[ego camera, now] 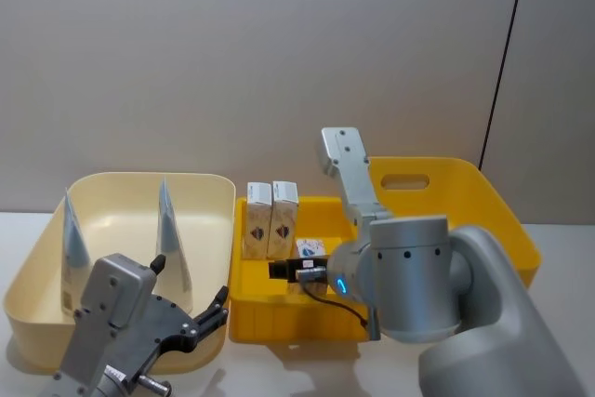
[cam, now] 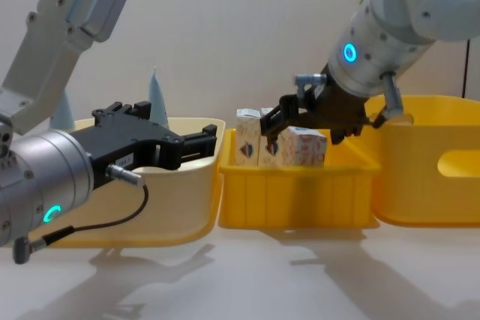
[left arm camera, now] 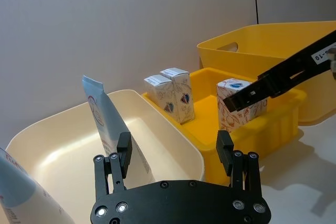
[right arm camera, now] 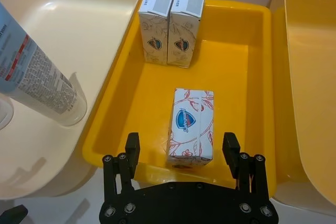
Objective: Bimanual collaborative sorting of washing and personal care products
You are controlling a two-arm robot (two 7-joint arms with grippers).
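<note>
While left gripper [left arm camera: 174, 142] hovers, right gripper [right arm camera: 181, 140] flanks a carton [right arm camera: 191, 121] (untouched).

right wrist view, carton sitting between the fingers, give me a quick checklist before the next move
1. Right gripper fingers open: ok.
2. Loose carton centred between those fingers, with a gap on each side: ok.
3. Loose carton inside the small yellow tray: ok.
4. Loose carton lying flat on the tray floor: cannot tell.
5. Two standing cartons at the tray's far wall, apart from the loose one: ok.
6. Left gripper open by the cream bin, away from the tray: ok.
</note>
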